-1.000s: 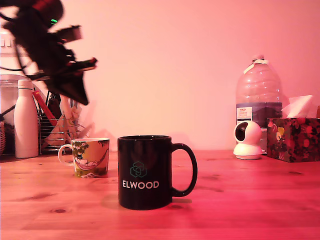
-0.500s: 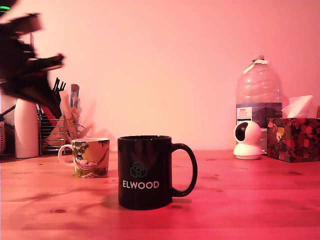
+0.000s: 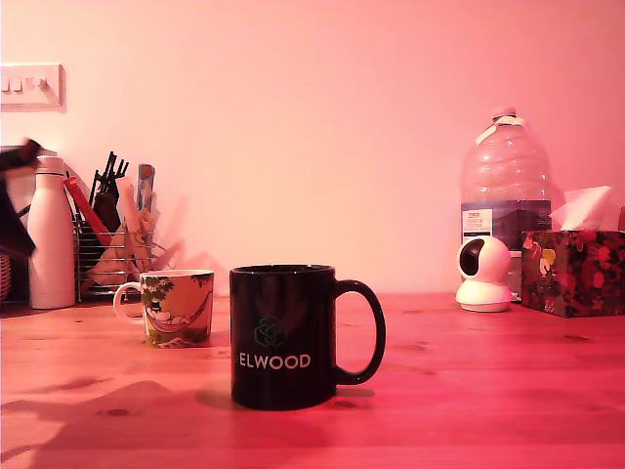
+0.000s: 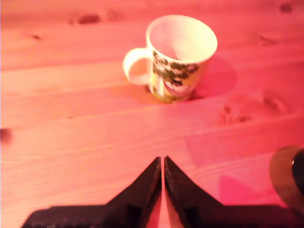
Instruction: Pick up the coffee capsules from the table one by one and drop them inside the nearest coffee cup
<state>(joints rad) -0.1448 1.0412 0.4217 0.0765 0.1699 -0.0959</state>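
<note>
- The wooden worktop [image 3: 488,391] has obvious grain and dark knots, all tinted reddish-pink by the light.
- The arm's black hand [image 4: 163,164] shows best in the wrist view: two dark pointed fingers [image 4: 142,190] pressed together with only a hairline slit between them, so it's clenched with nothing in it. In the exterior view just a blurry dark bit of the arm pokes in at that view's left edge.
- The small cream mug with a green-and-yellow cartoon print [image 4: 178,54] stands upright on the worktop, ahead of the hand in the wrist view and well apart from it. You can see a good way into it and what shows of the inside is pale wall with a darker reddish patch low down by the near rim.
- The tall glossy black mug with "ELWOOD" in white letters [image 3: 283,337] sits nearer the exterior camera, to the right of the cream mug in that view, handle pointing to that view's right. From this low angle its inside is hidden.
- Coffee capsules: can't spot either one on the worktop in either view. There's a dark smudge at the wrist view's edge, too blurry to call.
- Along the back wall in the exterior view: a white bottle [image 3: 51,234], a wire rack of utensils [image 3: 112,244], a big clear water jug [image 3: 505,191], a little white round camera [image 3: 485,274] and a floral tissue box [image 3: 574,272].
</note>
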